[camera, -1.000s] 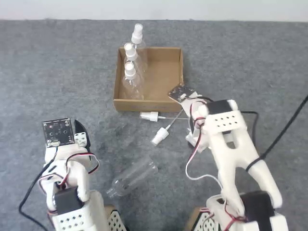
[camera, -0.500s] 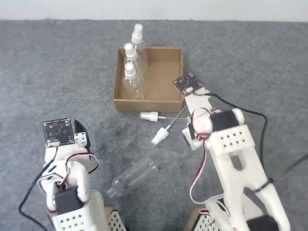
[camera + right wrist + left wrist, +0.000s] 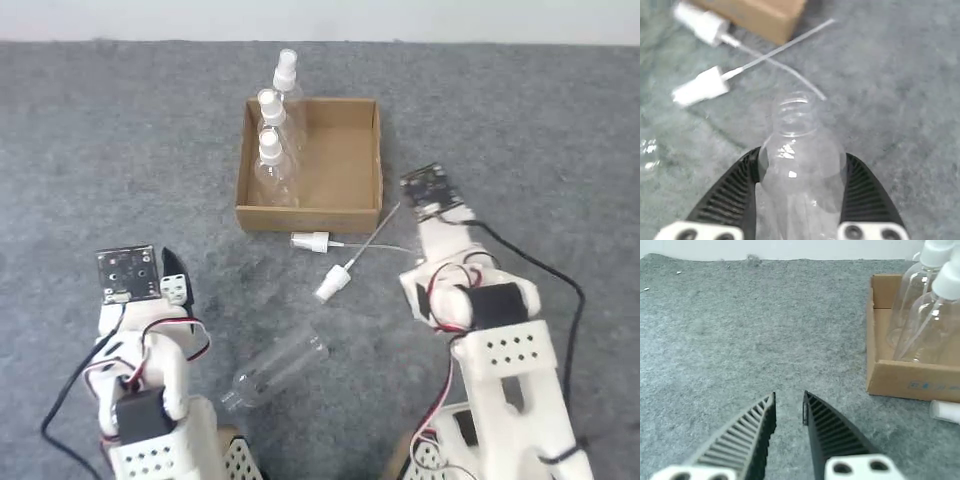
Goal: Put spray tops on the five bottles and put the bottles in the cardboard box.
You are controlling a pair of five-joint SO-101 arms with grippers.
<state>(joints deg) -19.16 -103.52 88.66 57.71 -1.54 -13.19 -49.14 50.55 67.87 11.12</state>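
The right claw point(image 3: 800, 158) is clenching an uncapped bottle point(image 3: 799, 140) near loose spray tops point(image 3: 700, 86); the left claw point(image 3: 789, 396) is hovering, slightly parted, above the desk point(image 3: 715, 340).

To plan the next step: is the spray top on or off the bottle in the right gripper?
Off. The bottle in the right gripper has a bare, open threaded neck; a loose spray top lies apart from it.

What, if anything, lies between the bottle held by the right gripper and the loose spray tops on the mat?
Nothing visible. Only bare mat separates the open-necked bottle in the right gripper from the nearer spray top. The second spray top lies just beyond, by the cardboard box.
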